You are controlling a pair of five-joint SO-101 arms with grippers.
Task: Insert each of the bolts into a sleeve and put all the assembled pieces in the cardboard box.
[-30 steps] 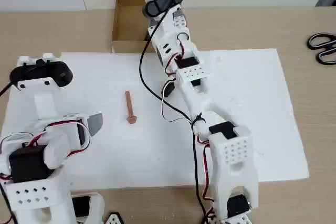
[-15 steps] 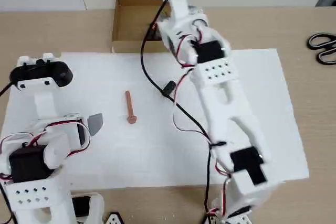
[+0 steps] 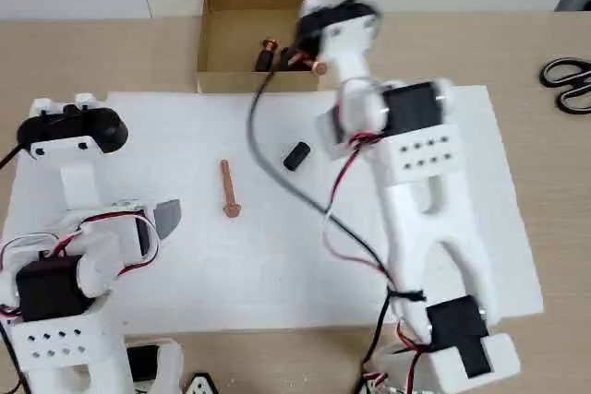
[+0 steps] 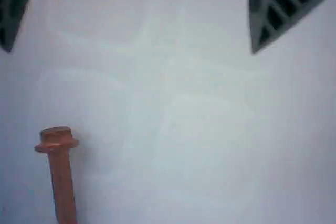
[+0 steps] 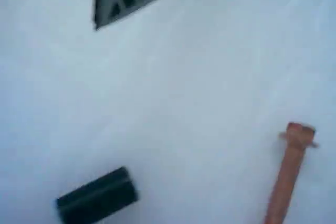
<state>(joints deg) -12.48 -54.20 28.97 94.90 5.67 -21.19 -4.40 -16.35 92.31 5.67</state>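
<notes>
A white sheet [image 3: 277, 274] covers most of the worktop [image 3: 554, 182], and the cardboard box [image 3: 202, 43] stands open at the sheet's far edge. In the right part of the box lie assembled pieces [image 3: 269, 49], dark sleeves with copper-coloured bolt heads sticking out. I cannot tell how many there are, because the blurred right arm [image 3: 420, 200] covers that corner. One loose bolt [image 3: 228, 188] lies flat on the sheet left of the middle, with its head toward the arms' bases and its shank toward the box. One loose black sleeve [image 3: 296, 156] lies on its side on the sheet, to the right of the bolt and apart from it, between the bolt and the right arm. That arm stretches from the near edge of the sheet up to the box, and the right gripper [image 3: 323, 36] is over the sheet in front of the box, just right of the loose sleeve. Whether it is open or closed cannot be told. The left gripper [image 4: 131, 48] hangs over the sheet just left of the bolt's head, its jaws wide apart with nothing between them. A pair of scissors [image 3: 567, 85] lies on the bare worktop at the far right, well apart from everything else.
</notes>
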